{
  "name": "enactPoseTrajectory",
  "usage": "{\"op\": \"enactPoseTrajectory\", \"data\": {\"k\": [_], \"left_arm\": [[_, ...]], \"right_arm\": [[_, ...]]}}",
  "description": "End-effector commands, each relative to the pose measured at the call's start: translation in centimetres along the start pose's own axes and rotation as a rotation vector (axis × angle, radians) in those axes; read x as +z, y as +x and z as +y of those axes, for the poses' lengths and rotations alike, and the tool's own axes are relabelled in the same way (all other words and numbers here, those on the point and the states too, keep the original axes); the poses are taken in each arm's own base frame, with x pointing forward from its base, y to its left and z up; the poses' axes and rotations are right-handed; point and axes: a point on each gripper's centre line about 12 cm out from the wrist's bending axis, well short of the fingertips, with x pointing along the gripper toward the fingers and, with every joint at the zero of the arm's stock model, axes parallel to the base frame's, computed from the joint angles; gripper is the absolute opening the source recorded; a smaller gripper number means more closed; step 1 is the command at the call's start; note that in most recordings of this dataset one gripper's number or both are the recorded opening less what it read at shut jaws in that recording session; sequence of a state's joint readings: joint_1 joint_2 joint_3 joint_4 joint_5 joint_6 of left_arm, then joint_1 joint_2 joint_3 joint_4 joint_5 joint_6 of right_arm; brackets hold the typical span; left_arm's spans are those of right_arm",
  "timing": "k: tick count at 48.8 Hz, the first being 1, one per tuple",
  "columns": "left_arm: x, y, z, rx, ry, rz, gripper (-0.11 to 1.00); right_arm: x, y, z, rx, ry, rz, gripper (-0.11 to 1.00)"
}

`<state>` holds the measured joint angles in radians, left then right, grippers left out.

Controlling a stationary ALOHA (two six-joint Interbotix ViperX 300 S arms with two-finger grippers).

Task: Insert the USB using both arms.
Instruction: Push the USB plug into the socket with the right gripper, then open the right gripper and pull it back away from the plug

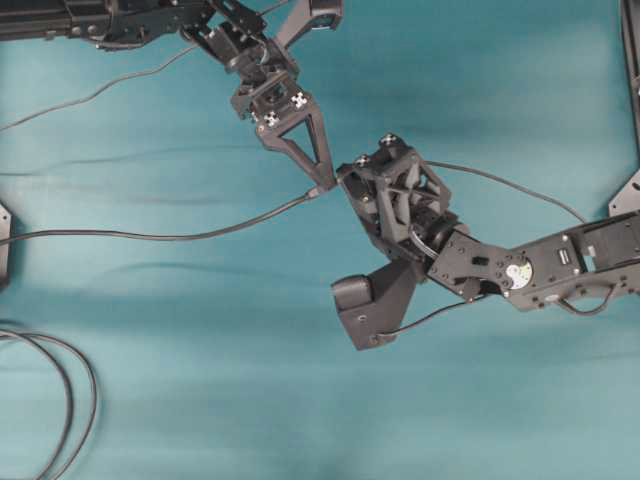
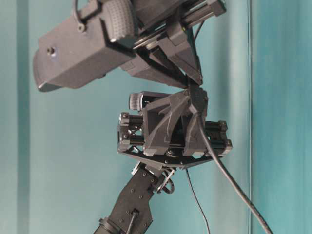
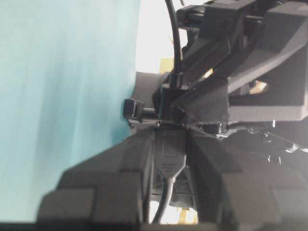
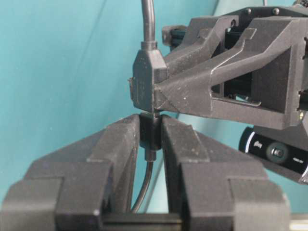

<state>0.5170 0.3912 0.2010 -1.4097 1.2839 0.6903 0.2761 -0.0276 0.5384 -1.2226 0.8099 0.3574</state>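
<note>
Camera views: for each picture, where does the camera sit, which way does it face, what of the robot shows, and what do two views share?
Overhead: above, facing down at the table; left arm and right arm.
Table-level: low, facing level; both arms meeting, a wrist camera.
Left wrist: along its own jaws, shut on the larger connector.
Right wrist: along its own jaws, shut on the USB plug.
Shared: both wrist views show the opposite jaws.

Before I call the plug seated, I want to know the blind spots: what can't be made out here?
- Metal tip of the USB: hidden in both wrist views where the left gripper and right gripper meet.
- Socket end: right wrist view, opening hidden against the plug.
- Overhead: joint too small.
- Table-level: gripper frames block it.
</note>
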Motion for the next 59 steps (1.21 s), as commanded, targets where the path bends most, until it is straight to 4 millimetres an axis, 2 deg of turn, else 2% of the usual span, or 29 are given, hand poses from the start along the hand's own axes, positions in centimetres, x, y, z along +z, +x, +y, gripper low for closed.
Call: {"op": "enactPoseTrajectory", "data": {"k": [1,14,16,22,24,34,39,49,55,59], "left_arm": [[0.9,-0.7,-1.8,-0.017,0.059,-0.02,0.09],[0.6,-0.5,-2.0,-0.027,0.058,-0.002,0.09],[0.6,-0.4,-2.0,-0.029,0.059,0.002,0.09],[0.4,-0.2,-1.9,-0.032,0.057,0.009,0.09],[0.4,-0.2,-2.0,-0.033,0.057,0.011,0.09],[0.3,-0.2,-1.9,-0.034,0.051,0.015,0.09],[0.0,-0.2,-1.5,-0.009,0.048,0.021,0.09],[-0.1,0.2,-1.4,0.15,0.132,0.028,0.09],[-0.2,1.3,-1.4,0.315,0.237,0.043,0.09],[-0.4,2.2,-1.1,0.397,0.284,0.05,0.09]], "right_arm": [[0.3,-0.6,-0.5,-0.018,0.01,-0.004,0.18],[-0.6,-0.4,-0.8,-0.041,0.137,0.054,0.19],[-0.7,-0.4,-0.8,-0.044,0.153,0.056,0.27],[-0.7,-0.5,-0.7,-0.043,0.16,0.057,0.64],[-0.7,-0.5,-0.7,-0.042,0.161,0.057,0.73],[-0.7,-1.1,-0.9,-0.061,0.177,0.07,0.68],[-0.3,-2.8,-1.7,-0.073,0.243,0.033,0.68],[-0.9,-7.1,-4.6,-0.087,0.601,-0.08,0.68],[-2.3,-8.7,-5.8,-0.1,0.816,-0.114,0.68],[-3.3,-9.3,-5.9,-0.105,0.925,-0.116,0.68]]}}
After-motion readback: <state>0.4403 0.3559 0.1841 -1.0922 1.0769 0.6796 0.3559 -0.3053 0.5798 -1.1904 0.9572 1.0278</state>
